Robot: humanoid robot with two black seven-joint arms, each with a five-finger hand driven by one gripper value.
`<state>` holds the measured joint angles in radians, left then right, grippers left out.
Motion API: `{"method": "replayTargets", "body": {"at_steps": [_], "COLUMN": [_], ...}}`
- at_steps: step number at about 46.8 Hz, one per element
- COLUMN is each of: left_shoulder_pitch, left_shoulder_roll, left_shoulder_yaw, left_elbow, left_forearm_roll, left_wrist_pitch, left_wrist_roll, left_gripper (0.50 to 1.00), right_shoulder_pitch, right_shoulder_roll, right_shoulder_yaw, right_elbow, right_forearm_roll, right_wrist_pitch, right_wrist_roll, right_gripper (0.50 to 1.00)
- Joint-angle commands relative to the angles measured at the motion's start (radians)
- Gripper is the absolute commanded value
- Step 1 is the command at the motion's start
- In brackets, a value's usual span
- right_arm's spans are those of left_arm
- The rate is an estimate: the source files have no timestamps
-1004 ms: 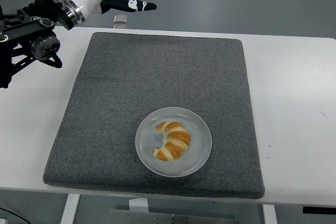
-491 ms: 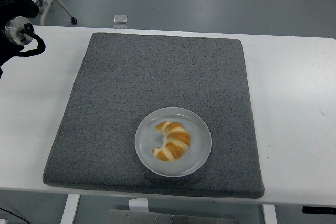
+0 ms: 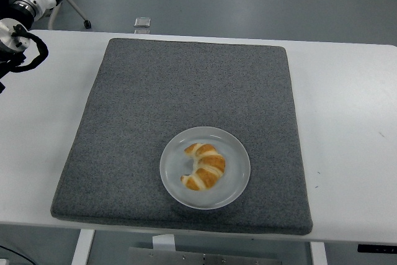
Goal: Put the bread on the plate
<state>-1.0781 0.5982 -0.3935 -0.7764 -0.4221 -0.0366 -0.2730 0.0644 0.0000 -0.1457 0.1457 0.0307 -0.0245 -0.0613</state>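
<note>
Bread already sat on the plate.
You had the bread resting on the plate near the mat's front edge; left arm at the surface's far-left corner, hand state unreadable. Keep clear.

The golden croissant-shaped bread (curved, pale-striped) lies flat inside the white plate.

Croissant on white plate, grey mat, left arm top-left corner
</note>
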Motion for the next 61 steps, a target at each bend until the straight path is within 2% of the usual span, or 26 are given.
{"method": "replayTargets", "body": {"at_steps": [1, 13, 31, 41, 61], "left_shoulder_pitch": [0.021, 0.087, 0.089, 0.084, 0.058], "left_shoulder_roll": [-0.006, -0.024, -0.216, -0.284, -0.336], "left_shoulder_yaw": [-0.034, -0.186, -0.291, -0.295, -0.295], "left_elbow": [0.002, 0.019, 0.252, 0.293, 0.307], "left_forearm_roll": [-0.001, -0.012, -0.021, -0.014, -0.009], "left_wrist_pitch": [0.0, -0.008, -0.003, -0.006, -0.008], "left_wrist_roll": [0.011, 0.029, 0.031, 0.028, 0.015], "left_gripper": [0.994, 0.996, 0.994, 0.996, 0.996], "right_shoulder_pitch": [0.0, 0.0, 0.0, 0.0, 0.0], "right_shoulder_roll": [0.0, 0.0, 0.0, 0.0, 0.0], "right_shoulder_yaw": [0.0, 0.0, 0.0, 0.0, -0.002], "right_elbow": [0.0, 0.0, 0.0, 0.0, 0.0], "right_forearm_roll": [0.0, 0.0, 0.0, 0.0, -0.002], "right_wrist_pitch": [0.0, 0.0, 0.0, 0.0, 0.003], "right_wrist_roll": [0.0, 0.0, 0.0, 0.0, 0.0], "right_gripper": [0.93, 0.932, 0.93, 0.93, 0.93]}}
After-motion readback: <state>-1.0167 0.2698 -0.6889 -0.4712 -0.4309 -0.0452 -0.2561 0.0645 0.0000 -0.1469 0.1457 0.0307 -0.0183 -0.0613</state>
